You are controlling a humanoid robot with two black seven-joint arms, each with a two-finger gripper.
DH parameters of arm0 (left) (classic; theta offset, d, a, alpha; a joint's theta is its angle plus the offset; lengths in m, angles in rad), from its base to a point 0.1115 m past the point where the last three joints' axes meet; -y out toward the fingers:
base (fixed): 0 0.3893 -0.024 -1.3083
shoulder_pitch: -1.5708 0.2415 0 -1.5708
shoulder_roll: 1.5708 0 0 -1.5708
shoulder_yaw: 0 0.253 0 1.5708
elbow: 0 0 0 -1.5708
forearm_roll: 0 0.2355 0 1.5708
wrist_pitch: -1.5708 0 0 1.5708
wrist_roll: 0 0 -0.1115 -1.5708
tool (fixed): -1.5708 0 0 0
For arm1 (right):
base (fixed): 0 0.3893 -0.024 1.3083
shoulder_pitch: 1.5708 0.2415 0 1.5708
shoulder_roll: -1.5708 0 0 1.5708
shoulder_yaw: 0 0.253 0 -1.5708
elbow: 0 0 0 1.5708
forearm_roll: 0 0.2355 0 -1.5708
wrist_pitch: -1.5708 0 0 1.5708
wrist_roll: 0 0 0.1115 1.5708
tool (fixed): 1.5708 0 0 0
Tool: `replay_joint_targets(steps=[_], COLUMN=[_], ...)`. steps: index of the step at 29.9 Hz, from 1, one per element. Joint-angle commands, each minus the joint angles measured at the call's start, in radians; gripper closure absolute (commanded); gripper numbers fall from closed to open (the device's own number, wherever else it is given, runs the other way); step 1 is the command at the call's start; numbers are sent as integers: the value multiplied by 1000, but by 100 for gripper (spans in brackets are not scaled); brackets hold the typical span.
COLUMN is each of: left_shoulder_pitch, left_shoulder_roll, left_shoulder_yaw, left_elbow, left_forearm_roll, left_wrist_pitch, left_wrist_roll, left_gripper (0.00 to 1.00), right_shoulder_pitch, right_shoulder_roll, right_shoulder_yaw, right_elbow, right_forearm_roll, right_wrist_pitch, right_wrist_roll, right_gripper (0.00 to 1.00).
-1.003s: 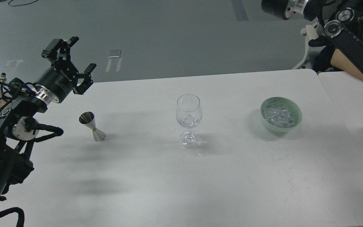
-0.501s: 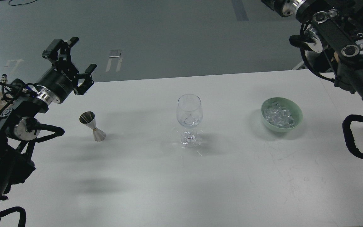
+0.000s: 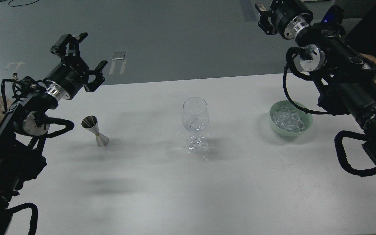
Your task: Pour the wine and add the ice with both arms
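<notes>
- Left gripper (image 3: 83, 55), upper left, spread wide, empty: lower squarely around the steel jigger (image 3: 95, 131).
- Right gripper (image 3: 265, 19), top right: I cannot tell its spread; bring it above the ice (image 3: 287, 119) in the green bowl (image 3: 308, 123).

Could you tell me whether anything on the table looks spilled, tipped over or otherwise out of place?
Nothing stands out. The jigger and wine glass stand upright, the ice sits inside the green bowl, and no spill shows.

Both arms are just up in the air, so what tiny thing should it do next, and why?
Probably lower the open left tool toward the steel jigger, which stands nearby untouched, while the wine glass holds no wine.
</notes>
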Motion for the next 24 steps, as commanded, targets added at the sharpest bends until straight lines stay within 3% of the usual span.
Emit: replay_joint_targets(steps=[1, 11, 17, 24], left_shoulder_pitch=[-47, -60, -116, -250], left_shoulder_roll=[39, 13, 16, -64], left_shoulder_yaw=[14, 17, 100, 106], left_elbow=[60, 119, 142, 327], left_forearm_roll=[-43, -60, -67, -67], left_wrist_pitch=[-5, -17, -17, -17], left_wrist_roll=[-2, 4, 50, 58], left_gripper=[2, 2, 2, 2], right_shoulder_pitch=[-9, -81, -130, -143], right_shoulder_roll=[5, 46, 48, 45], right_shoulder_yaw=[2, 86, 159, 176], right_elbow=[4, 45, 91, 87], right_forearm_roll=[3, 9, 12, 80], right_wrist_pitch=[-2, 12, 155, 190], right_wrist_roll=[9, 14, 72, 75], right_gripper=[0, 0, 0, 0])
